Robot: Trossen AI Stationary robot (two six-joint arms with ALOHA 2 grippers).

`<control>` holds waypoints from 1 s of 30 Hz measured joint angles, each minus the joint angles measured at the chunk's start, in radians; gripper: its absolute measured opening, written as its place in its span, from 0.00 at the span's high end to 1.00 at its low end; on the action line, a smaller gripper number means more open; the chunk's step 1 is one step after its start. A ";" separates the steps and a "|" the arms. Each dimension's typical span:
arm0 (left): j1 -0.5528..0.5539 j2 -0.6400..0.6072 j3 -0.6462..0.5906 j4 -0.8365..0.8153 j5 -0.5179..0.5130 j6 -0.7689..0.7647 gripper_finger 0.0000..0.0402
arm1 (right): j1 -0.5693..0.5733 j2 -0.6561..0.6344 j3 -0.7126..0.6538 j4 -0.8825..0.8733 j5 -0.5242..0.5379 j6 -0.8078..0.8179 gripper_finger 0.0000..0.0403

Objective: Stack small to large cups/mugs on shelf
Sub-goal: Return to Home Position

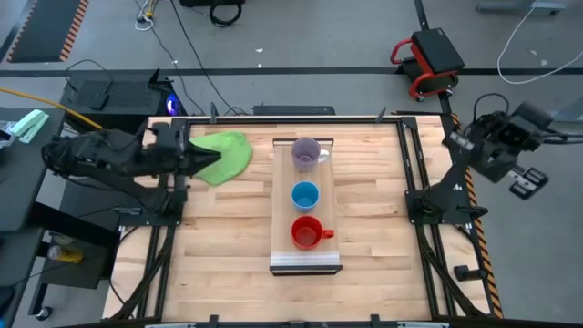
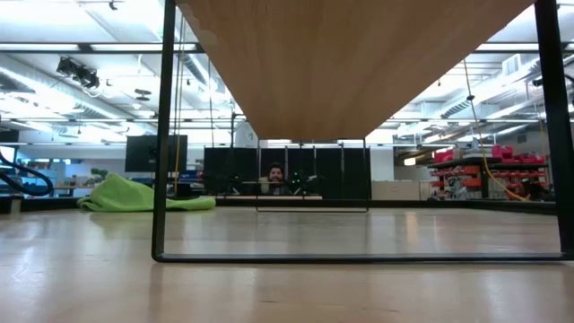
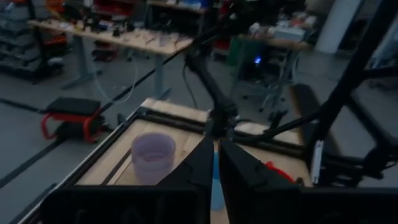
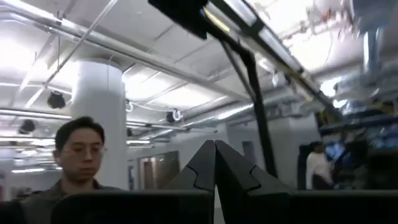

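Homing: left end effector and right end effector pressed together, empty; withdraw high, clear of cups on shelf.

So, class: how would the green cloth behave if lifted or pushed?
The green cloth lies crumpled in soft folds, so it would probably droop limply when lifted. Lying low and flat, it likely bunches rather than rolls when pushed.

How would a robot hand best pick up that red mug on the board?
Probably by its rim, from straight above: the red mug stands upright and open, so the wall can be pinched there. Choose the side opposite its handle, which sticks out to the robot's right.
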State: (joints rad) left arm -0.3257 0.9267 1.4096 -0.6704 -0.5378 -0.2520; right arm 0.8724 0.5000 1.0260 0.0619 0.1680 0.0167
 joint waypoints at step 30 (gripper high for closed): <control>0.098 -0.446 -0.665 0.598 0.180 0.010 0.92 | -0.166 -0.289 -0.710 0.740 -0.170 0.177 0.96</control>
State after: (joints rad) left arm -0.2280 0.4805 0.7444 -0.0725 -0.3581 -0.2418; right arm 0.7061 0.2110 0.3161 0.8015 -0.0017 0.1933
